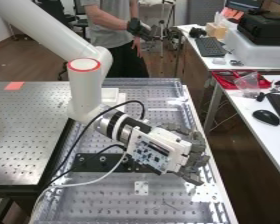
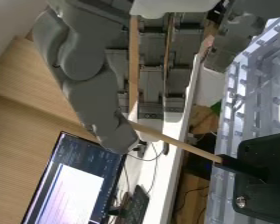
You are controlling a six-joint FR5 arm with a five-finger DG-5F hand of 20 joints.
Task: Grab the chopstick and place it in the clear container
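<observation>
Perforated bench (image 1: 24,132) worked over by white arm (image 1: 84,92). Hand (image 1: 176,151) held low, right beside chopstick (image 2: 184,144); whether stick is pinched or left loose cannot be told. Chopstick slanted, far end met by dark sleeve (image 2: 240,168) at black mount (image 2: 262,192), presumably steadied there for easier pickup. Firm hold judged needed before transfer.

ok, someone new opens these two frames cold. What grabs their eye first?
Probably the big white arm coming in from the high view's upper left, with its red-ringed joint left of centre. Next, the grey hand right of centre over the bench, a blue-and-white circuit board beside it. In the wrist view, the pale wooden stick slanting between the hand and a black plate stands out.
</observation>
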